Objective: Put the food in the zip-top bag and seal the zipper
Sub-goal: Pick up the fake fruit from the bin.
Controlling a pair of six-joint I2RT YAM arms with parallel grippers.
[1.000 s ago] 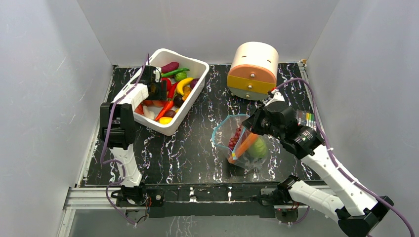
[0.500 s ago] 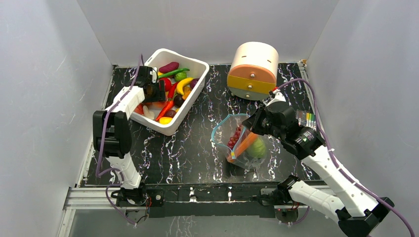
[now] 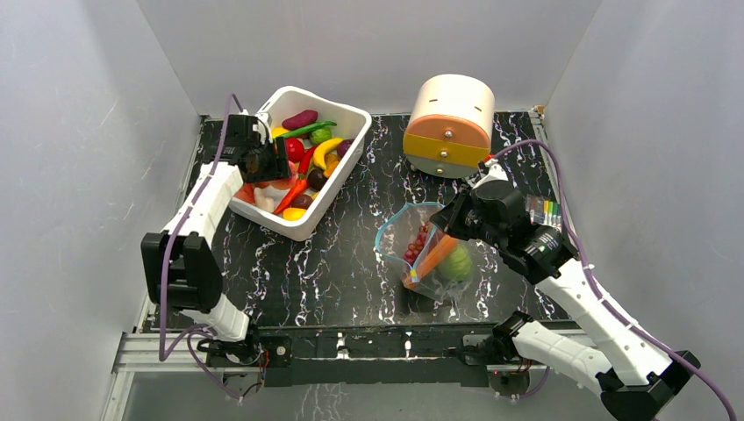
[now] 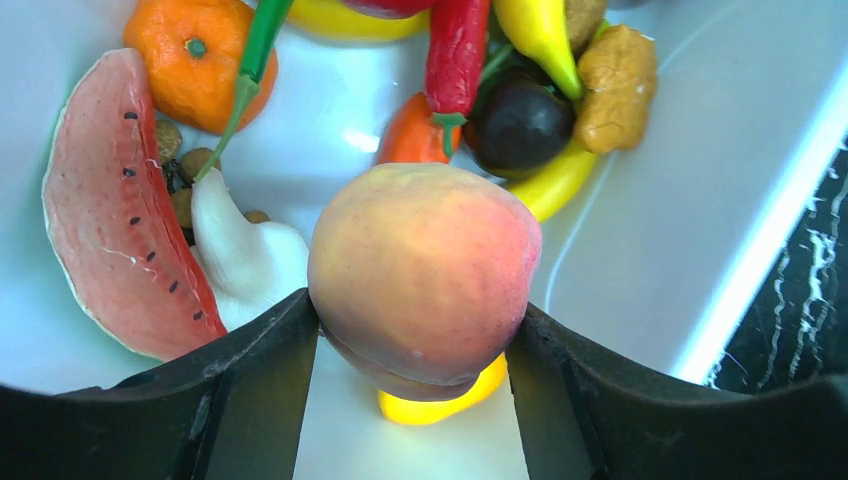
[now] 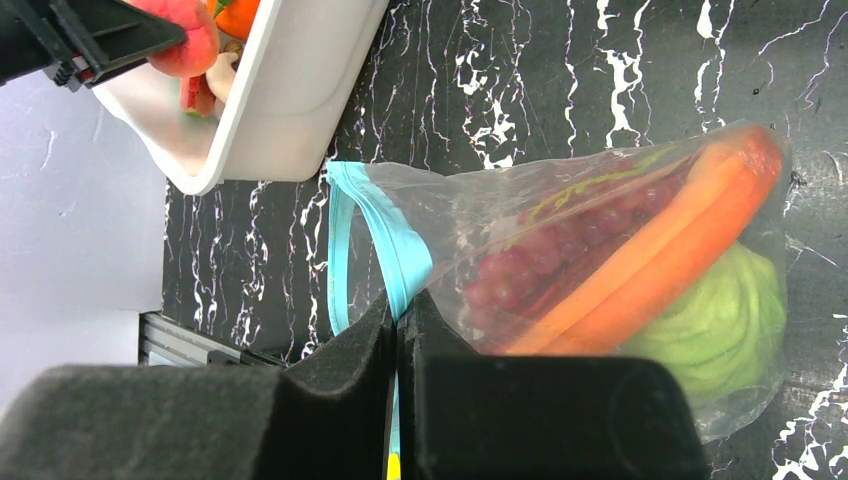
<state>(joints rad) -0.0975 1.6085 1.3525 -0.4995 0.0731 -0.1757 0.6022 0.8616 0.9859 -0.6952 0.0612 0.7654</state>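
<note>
Your left claw (image 4: pixel 415 318) is partly open and gripping a peach (image 4: pixel 425 265). One dark finger presses each side of the fruit, which fills the gap between them. The peach hangs over the white bin (image 3: pixel 349 117) at the far left of the black marbled table (image 3: pixel 351 263). In the left wrist view, a watermelon slice (image 4: pixel 120 210), an orange (image 4: pixel 195 60), a red chili (image 4: pixel 455 45), a banana (image 4: pixel 540 35) and a dark plum (image 4: pixel 520 120) lie on the bin floor below it.

Your right claw (image 5: pixel 400 322) is fully closed. Its two fingers meet on the blue strip (image 5: pixel 385 235) at the mouth of the clear bag (image 5: pixel 610 170) and pinch that edge. The mouth stands open in a loop facing the bin. The bag hangs from the claw over the table right of centre, well apart from the bin. Red grapes (image 5: pixel 540 255), a carrot (image 5: pixel 660 250) and a green cabbage (image 5: pixel 715 320) are inside it. A round cream and orange box (image 3: pixel 449 123) sits behind it at the far edge.

Since a second ago, the left arm has swung outward. Its elbow is now lower and further left, and the claw has drawn slightly left over the bin with the peach still clamped. The right arm, its pinch on the strip and the bag have stayed where they were.
</note>
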